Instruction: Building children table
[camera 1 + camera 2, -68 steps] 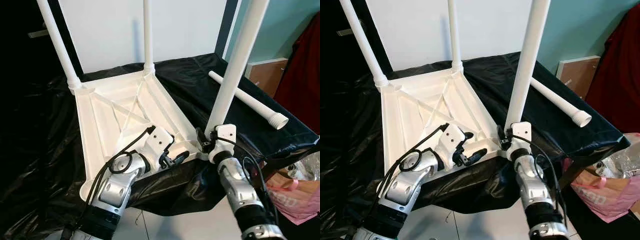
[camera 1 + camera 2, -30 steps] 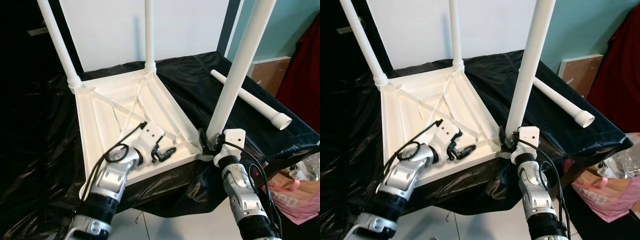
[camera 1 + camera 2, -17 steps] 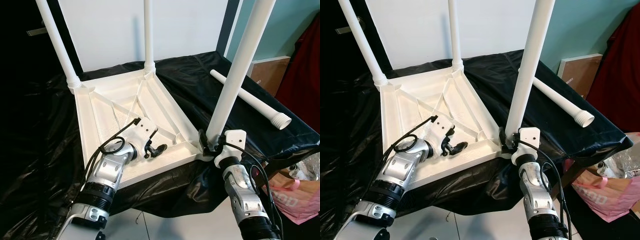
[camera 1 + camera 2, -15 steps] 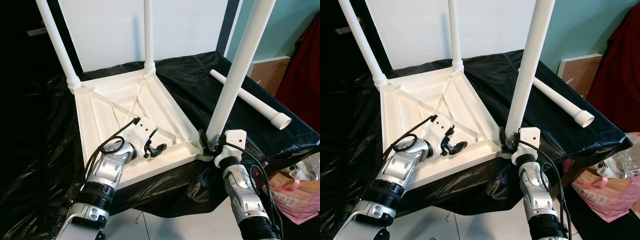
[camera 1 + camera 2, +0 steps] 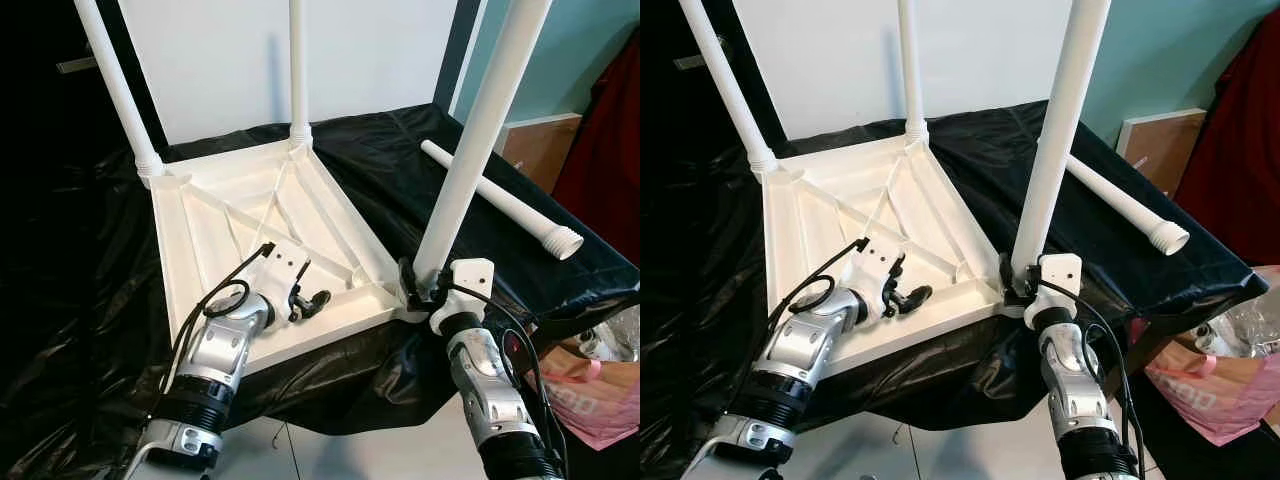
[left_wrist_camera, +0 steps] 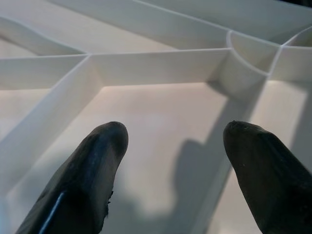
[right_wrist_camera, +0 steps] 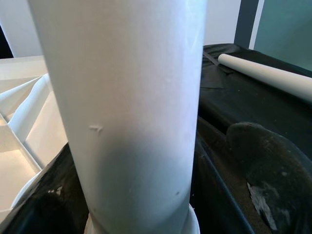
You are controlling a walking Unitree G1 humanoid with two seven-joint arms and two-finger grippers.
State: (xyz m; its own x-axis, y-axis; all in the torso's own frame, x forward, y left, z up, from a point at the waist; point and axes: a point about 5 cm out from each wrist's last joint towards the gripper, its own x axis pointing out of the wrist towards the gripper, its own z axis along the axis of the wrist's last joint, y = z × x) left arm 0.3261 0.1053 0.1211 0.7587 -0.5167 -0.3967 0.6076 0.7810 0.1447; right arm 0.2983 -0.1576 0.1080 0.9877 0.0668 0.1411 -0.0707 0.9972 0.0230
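The white table top (image 5: 220,215) lies upside down on a bench covered with black plastic sheet (image 5: 80,250), its ribbed underside facing up.

On the far left corner one leg (image 5: 118,90) stands upright in its socket, and a second leg (image 5: 297,70) stands at the far corner beside it.

The left gripper (image 5: 310,300) hangs just above the ribbed underside, near the front edge of the table top. In the left wrist view its two fingers (image 6: 87,180) are apart, with nothing between them, only the white ribs below.

Further right, a third leg (image 5: 475,140) stands at the near right corner of the table top. The right gripper (image 5: 1025,283) is at the bottom of this leg. In the right wrist view the leg sits between the fingers (image 7: 263,161), with a gap between the right finger and the leg, so I judge that the gripper is open around the leg.

On the far right the fourth leg (image 5: 500,200) lies flat on the black sheet, well apart from the table top, with its threaded end toward the bench edge.

So three legs are in place, though I cannot tell if the third one is fully tight. What remains is the lying leg, which must go into the empty near left corner, and then turning the table upright.
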